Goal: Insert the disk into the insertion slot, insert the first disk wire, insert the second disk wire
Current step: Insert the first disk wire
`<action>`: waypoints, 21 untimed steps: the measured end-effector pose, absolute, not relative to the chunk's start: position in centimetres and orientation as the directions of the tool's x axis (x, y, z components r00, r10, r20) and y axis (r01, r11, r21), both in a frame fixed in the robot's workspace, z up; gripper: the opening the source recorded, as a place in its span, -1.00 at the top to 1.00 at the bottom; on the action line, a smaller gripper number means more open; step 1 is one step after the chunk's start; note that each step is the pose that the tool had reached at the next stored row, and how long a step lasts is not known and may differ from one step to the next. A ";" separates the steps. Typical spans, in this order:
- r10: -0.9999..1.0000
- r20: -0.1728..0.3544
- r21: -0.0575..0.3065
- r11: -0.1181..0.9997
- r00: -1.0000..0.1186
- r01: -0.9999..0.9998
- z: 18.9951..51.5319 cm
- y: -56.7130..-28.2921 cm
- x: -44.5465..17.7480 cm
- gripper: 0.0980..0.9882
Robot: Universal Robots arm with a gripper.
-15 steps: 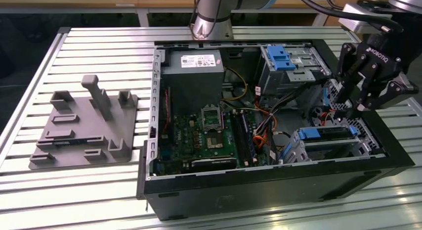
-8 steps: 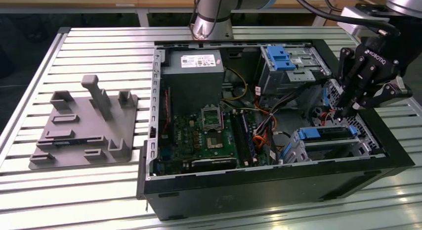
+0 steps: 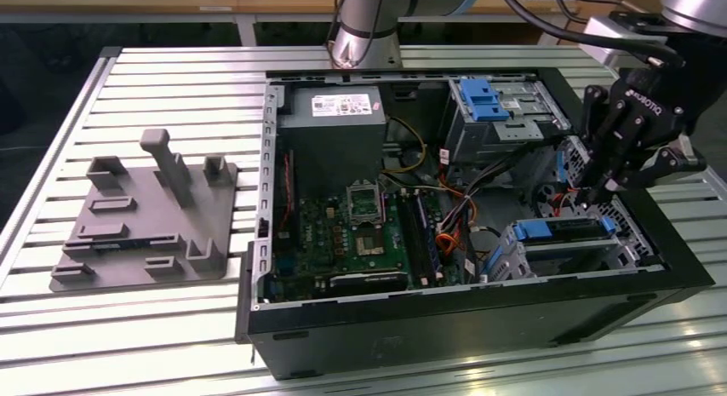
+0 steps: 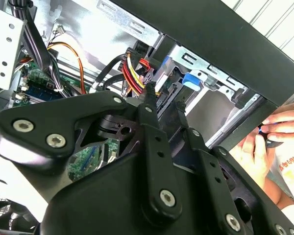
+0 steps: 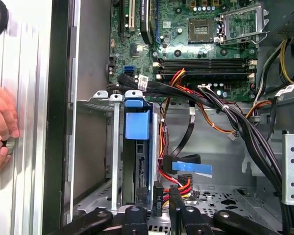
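The disk (image 3: 557,230) is already sitting in the insertion slot (image 5: 115,147), at the computer case's (image 3: 455,315) near corner on the exterior view's right, while the wiring is looking unfinished. The gripper (image 3: 595,192) is reaching steeply down beside that corner, its fingers partly closed and apparently pinching a red-and-yellow-wired plug (image 5: 158,195).

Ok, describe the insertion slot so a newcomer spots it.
Find the black computer case. In its near corner, on the exterior view's right, sits the insertion slot: a low silver cage holding the blue-framed disk; the taller cage stands farther back.
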State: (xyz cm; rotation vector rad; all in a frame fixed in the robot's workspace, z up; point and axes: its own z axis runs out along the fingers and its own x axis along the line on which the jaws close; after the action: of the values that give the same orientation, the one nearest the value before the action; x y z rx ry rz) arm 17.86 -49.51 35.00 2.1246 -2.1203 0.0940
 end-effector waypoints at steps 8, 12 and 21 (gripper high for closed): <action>-0.990 0.141 0.054 0.003 0.004 -0.999 34.8 -49.4 17.9 0.69; -0.990 0.142 0.054 0.005 0.003 -0.999 34.8 -49.4 17.9 0.85; -0.990 0.141 0.054 0.005 0.002 -0.999 34.8 -49.4 17.9 0.85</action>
State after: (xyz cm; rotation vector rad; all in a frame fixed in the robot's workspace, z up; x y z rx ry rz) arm 17.87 -49.40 34.75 2.1209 -2.1240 0.0934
